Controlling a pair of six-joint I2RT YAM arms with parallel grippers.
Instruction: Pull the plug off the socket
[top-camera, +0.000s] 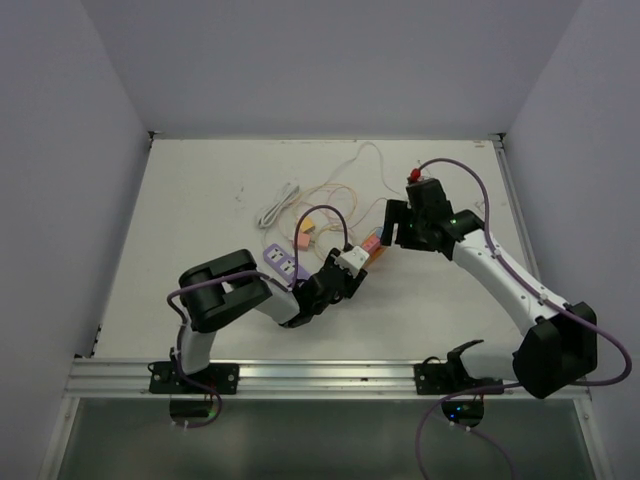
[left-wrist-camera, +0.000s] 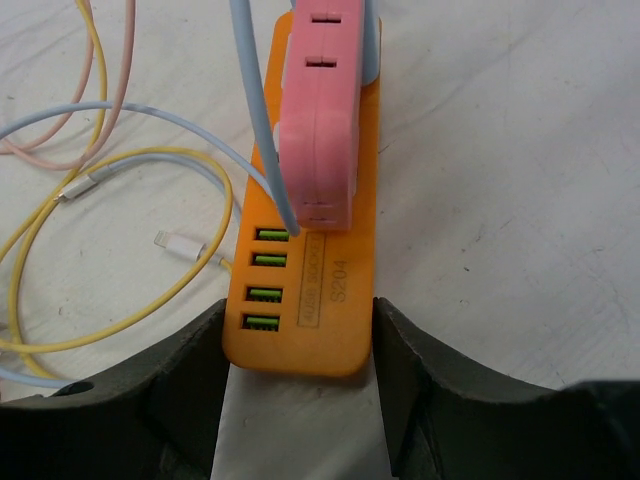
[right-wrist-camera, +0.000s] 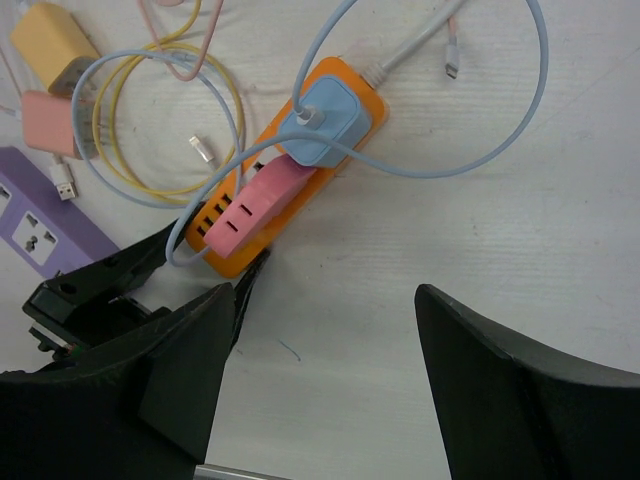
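An orange socket strip (left-wrist-camera: 310, 320) lies on the white table; in the top view the strip (top-camera: 376, 246) sits mid-table. A pink plug (left-wrist-camera: 322, 130) sits in its top, and a blue plug (right-wrist-camera: 325, 120) with a pale blue cable sits just behind the pink plug (right-wrist-camera: 255, 205). My left gripper (left-wrist-camera: 300, 345) has both fingers pressed against the long sides of the strip's near end, beside its green USB ports. My right gripper (right-wrist-camera: 325, 330) hangs open above bare table just off the strip (right-wrist-camera: 225, 262), nothing between its fingers.
A purple power strip (right-wrist-camera: 40, 230) lies left of the socket. A yellow adapter (right-wrist-camera: 50, 40) and a pink adapter (right-wrist-camera: 45, 120) lie beyond it among loose yellow, pink and blue cables (left-wrist-camera: 120, 200). A coiled white cable (top-camera: 277, 205) lies farther back.
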